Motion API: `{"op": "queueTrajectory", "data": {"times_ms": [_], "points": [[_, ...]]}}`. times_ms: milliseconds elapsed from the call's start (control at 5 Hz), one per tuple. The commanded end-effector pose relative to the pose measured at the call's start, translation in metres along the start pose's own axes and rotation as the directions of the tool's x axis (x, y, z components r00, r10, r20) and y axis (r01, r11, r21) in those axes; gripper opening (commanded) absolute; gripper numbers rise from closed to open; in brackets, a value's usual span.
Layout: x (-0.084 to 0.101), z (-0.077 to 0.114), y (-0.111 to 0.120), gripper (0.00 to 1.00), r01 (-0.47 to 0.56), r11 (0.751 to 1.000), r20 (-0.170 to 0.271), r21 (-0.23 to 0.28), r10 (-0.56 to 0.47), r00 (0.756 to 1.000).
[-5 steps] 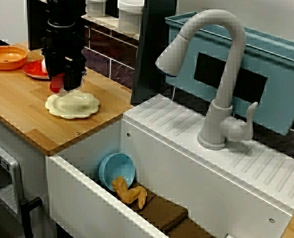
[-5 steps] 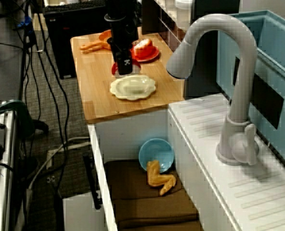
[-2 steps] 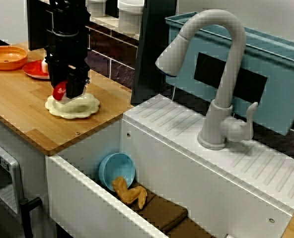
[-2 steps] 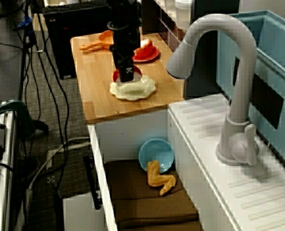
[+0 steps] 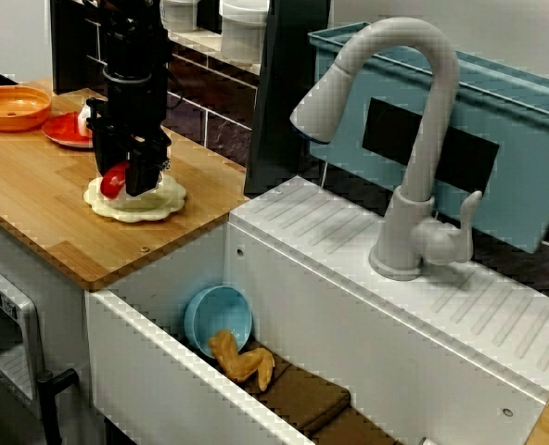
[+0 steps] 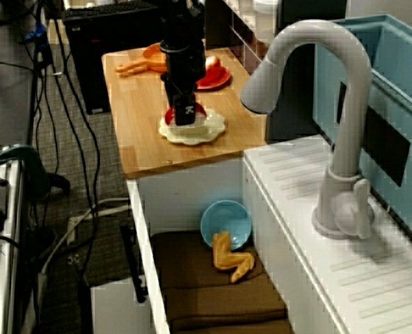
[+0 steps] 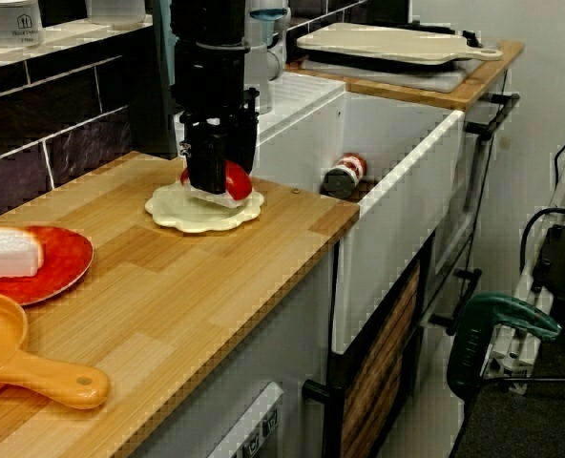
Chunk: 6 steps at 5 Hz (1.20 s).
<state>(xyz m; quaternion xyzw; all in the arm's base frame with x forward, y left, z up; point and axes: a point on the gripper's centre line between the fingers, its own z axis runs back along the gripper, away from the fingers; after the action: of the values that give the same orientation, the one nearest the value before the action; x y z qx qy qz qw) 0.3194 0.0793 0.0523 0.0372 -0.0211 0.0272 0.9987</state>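
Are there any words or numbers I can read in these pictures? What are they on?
No text here can be read.
White canister on the back ledge: dark print, too small to read.
Can in the sink: red and white label, too blurred.
End effector gripping the red toy: white mark, too blurred.

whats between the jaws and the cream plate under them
A red round piece, gripped in the jaws of the gripper, right over the cream plate. The view along the counter shows it best; whether it touches the plate, I cannot tell.
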Motion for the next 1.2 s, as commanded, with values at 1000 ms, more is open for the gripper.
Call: {"op": "queueTrajectory", "data": {"times_ms": [1000], "points": [[0.006,0.038,0.030,1.00,-0.032,0.998,0.031,-0.047,0.034,0.999]]}}
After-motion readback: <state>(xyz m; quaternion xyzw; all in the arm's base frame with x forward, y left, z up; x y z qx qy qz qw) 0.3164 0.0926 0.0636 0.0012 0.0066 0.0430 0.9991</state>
